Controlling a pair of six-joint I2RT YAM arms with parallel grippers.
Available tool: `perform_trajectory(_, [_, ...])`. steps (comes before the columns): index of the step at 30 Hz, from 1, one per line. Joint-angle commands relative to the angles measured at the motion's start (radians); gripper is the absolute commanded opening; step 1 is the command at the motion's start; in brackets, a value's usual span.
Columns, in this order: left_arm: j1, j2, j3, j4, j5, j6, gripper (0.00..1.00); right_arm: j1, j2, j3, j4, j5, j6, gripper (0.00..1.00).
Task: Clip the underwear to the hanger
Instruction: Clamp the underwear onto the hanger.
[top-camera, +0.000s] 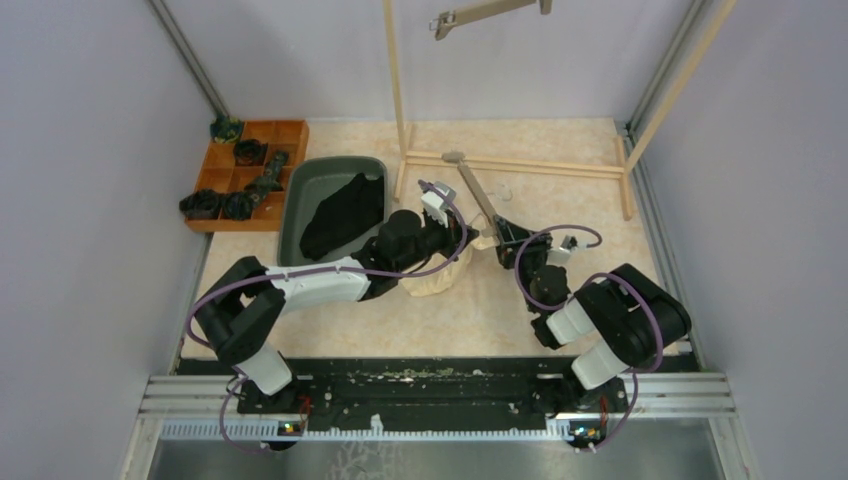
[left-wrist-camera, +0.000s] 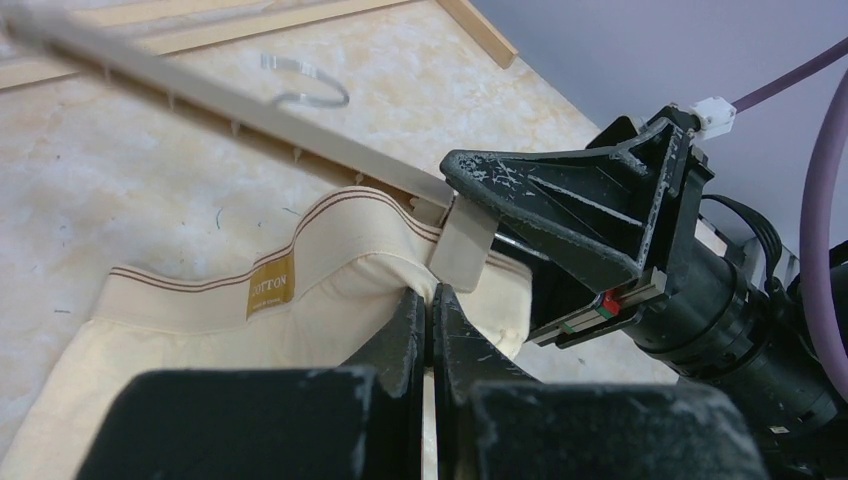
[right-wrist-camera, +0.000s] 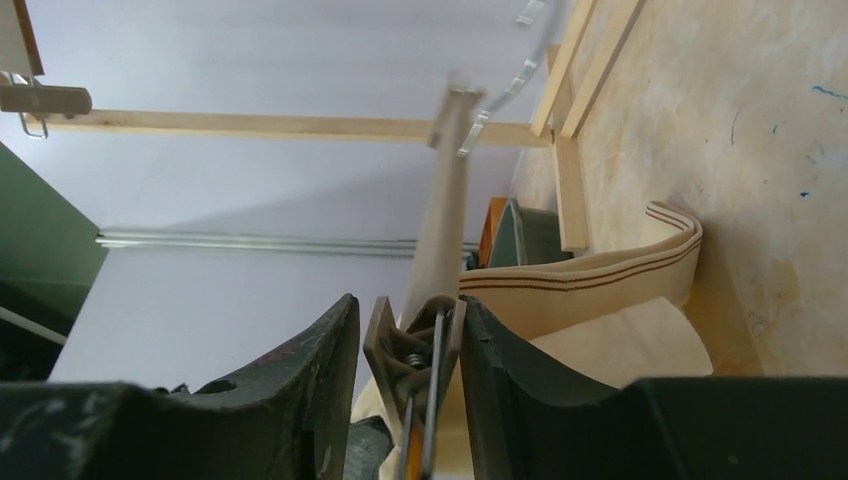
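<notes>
The cream underwear (top-camera: 432, 282) hangs over the table under my left arm. In the left wrist view my left gripper (left-wrist-camera: 428, 300) is shut on a fold of its fabric (left-wrist-camera: 330, 300), just below the waistband. The wooden hanger (top-camera: 478, 192) is up above the table, and its end clip (left-wrist-camera: 465, 240) rests on the waistband. My right gripper (top-camera: 510, 242) straddles that clip (right-wrist-camera: 420, 345). The right finger touches the clip, and a thin gap shows at the left finger (right-wrist-camera: 330, 350). The black underwear (top-camera: 340, 215) lies in the green bin.
The green bin (top-camera: 300, 200) stands at the left of centre, with an orange compartment tray (top-camera: 290, 135) of dark items beside it. A wooden rack frame (top-camera: 520, 165) stands at the back. A second hanger (top-camera: 480, 12) hangs from the rack's top. Walls close both sides.
</notes>
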Motion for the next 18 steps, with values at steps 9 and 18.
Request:
perform_trajectory(9, [-0.001, 0.005, -0.006, 0.035, -0.008, 0.008, 0.0, -0.002, -0.037, 0.011, 0.225, -0.004, -0.015, 0.79])
perform_trajectory(18, [0.006, 0.012, -0.038, 0.04, -0.013, -0.003, 0.0, -0.034, -0.15, -0.107, 0.146, -0.004, -0.04, 0.92])
